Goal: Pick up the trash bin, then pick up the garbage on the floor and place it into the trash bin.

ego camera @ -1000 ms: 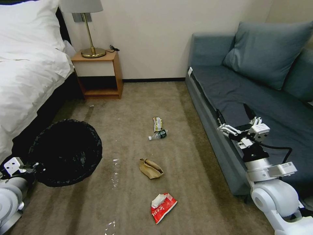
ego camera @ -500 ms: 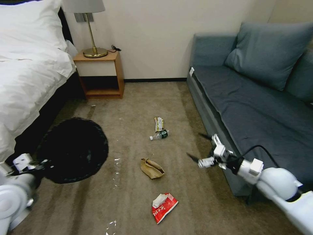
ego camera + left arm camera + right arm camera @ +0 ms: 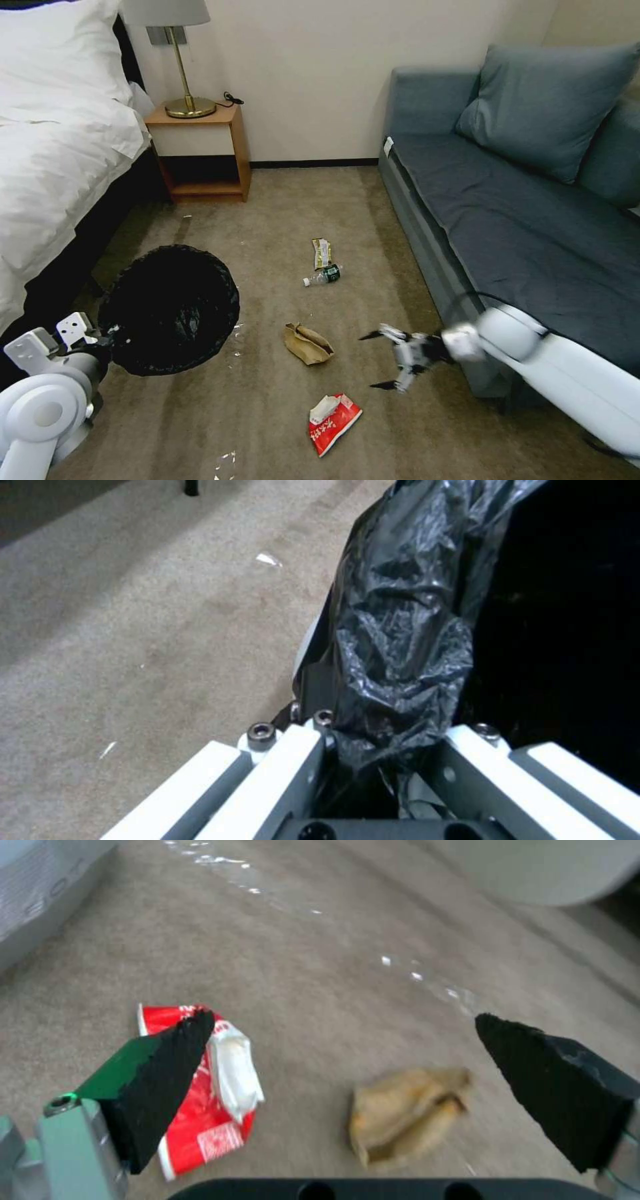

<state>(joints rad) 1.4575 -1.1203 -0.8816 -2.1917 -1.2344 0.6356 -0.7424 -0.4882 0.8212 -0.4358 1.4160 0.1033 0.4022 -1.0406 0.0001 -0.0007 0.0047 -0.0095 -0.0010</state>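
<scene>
Head view has the left hand (image 3: 100, 340) low at the near left, clamped on the rim of the small round trash bin with its glossy black bag liner (image 3: 170, 310). In the left wrist view you can see its fingers (image 3: 293, 760) pinching a bunched fold of that liner, so the bin is secured and carried off to the left of the litter.

Nearest piece of garbage is the red-and-white snack packet (image 3: 333, 423), flat on the tan carpet (image 3: 267, 200). Just past it the right hand (image 3: 390, 360) hovers above the floor, jaws spread wide and nothing between them. The right wrist view frames the packet by one finger and the crumpled tan paper bag (image 3: 407, 1112) between the two tips, so my guess is the bag is the target.

If so, I'd square the hand over the bag's puffy middle, come straight down and close on the crumple, not a flat edge, since thin paper will slide out. Keep the bin's mouth facing up and near for a short drop.

Farther along lie the small clear bottle with a green label (image 3: 323, 275) and, just behind it, the yellow-brown snack wrapper (image 3: 322, 253). Both are well apart from the hand, so they can wait.
</scene>
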